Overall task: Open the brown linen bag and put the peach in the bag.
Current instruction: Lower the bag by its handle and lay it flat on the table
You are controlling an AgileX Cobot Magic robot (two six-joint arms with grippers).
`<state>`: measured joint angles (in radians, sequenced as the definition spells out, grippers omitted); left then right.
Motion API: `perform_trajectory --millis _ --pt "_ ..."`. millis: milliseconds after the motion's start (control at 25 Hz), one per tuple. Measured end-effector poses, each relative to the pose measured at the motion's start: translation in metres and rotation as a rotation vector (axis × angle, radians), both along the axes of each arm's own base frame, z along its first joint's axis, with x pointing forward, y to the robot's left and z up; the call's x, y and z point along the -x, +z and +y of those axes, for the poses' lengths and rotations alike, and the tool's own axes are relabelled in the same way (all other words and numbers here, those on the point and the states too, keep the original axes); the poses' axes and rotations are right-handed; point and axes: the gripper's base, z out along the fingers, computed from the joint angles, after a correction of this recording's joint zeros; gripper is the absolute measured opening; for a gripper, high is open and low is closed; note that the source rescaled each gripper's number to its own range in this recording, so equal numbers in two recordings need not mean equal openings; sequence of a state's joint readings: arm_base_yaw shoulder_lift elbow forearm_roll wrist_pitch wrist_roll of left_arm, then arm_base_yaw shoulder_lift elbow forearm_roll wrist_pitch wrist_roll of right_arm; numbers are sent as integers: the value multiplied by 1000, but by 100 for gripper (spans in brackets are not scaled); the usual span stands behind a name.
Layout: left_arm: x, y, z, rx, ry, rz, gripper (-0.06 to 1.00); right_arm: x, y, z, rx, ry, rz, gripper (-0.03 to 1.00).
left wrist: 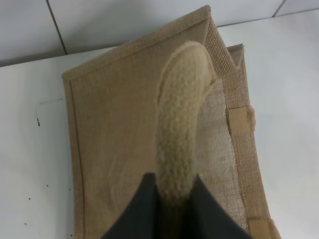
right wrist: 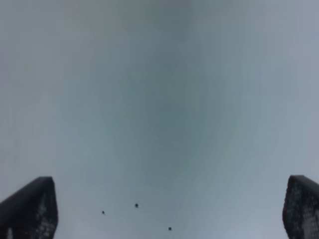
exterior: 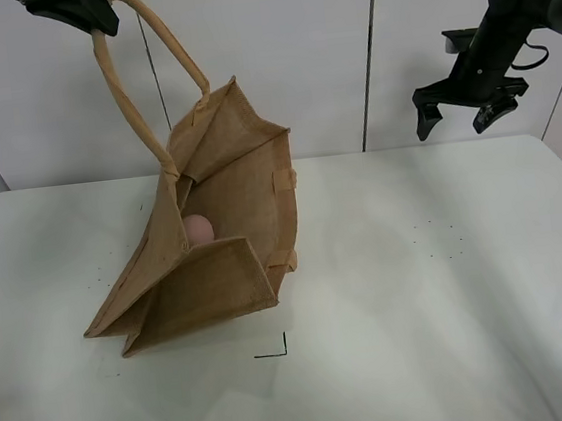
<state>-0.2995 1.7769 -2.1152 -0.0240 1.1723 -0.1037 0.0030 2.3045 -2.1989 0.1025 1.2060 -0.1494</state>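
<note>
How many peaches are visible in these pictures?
1: the peach sits inside the brown linen bag, visible through its open mouth. More could be hidden inside.

The bag (exterior: 229,191) is tan-brown with a coarse, open weave. Its inner cloth looks a shade lighter, with a finer mesh. The handles (exterior: 123,96) are paler beige with a nubbly, fleecy surface, and small tabs (exterior: 286,180) on the bag's side are the same beige. The peach (exterior: 199,229) is plain dusty pink. The table (exterior: 422,306) is white with a faint grey cast, speckled with tiny black dots (exterior: 435,240), and carries one thin black corner mark (exterior: 276,350). The wall (exterior: 295,58) is pale grey-white panels split by dark seams. The left gripper (exterior: 100,23) and right gripper (exterior: 451,122) are black.
</note>
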Motion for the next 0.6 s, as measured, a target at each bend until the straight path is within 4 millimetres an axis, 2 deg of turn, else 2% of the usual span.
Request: perform_trajectory --millis 120,280,400,600 --pt "0 0 0 -1 0 0 0 4 3 0 1 -1 7 100" --pt "0 0 0 -1 0 0 0 21 13 -1 10 -3 30 100" --pt "0 0 0 -1 0 0 0 49 26 -1 12 -9 63 100" --pt "0 0 0 -1 0 0 0 116 41 -2 11 -23 136 100"
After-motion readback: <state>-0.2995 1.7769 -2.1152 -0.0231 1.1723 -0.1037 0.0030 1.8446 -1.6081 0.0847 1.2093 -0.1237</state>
